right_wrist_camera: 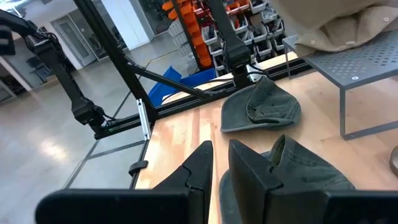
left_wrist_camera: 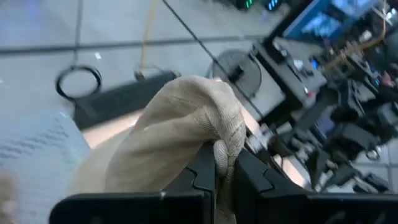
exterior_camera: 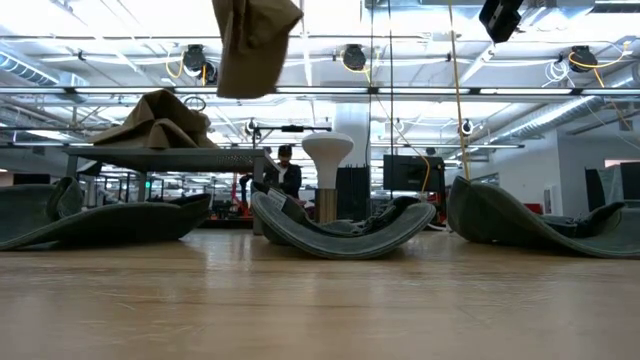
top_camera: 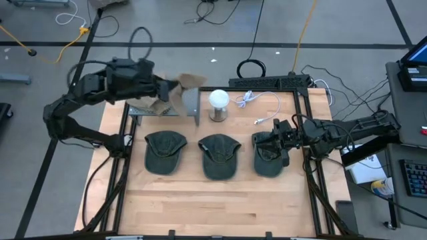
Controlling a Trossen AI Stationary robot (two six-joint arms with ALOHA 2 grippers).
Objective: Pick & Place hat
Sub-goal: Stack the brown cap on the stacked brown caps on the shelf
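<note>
Left end effector [left_wrist_camera: 222, 163] clamped on tan hat [left_wrist_camera: 186, 127], aloft above grey rack [top_camera: 190, 101] at surface rear. Fabric light, floppy, drapes; pinch fold near crown. Right end effector [right_wrist_camera: 221, 163] nearly closed, empty, over rightmost green hat [top_camera: 268, 159].

No readable text here: the three dark caps [top_camera: 217, 157] on the surface [top_camera: 213, 200] show no legible logo or label, and the monitor screens [left_wrist_camera: 323, 25] beyond it glow without a single word or number that can be made out.
</note>
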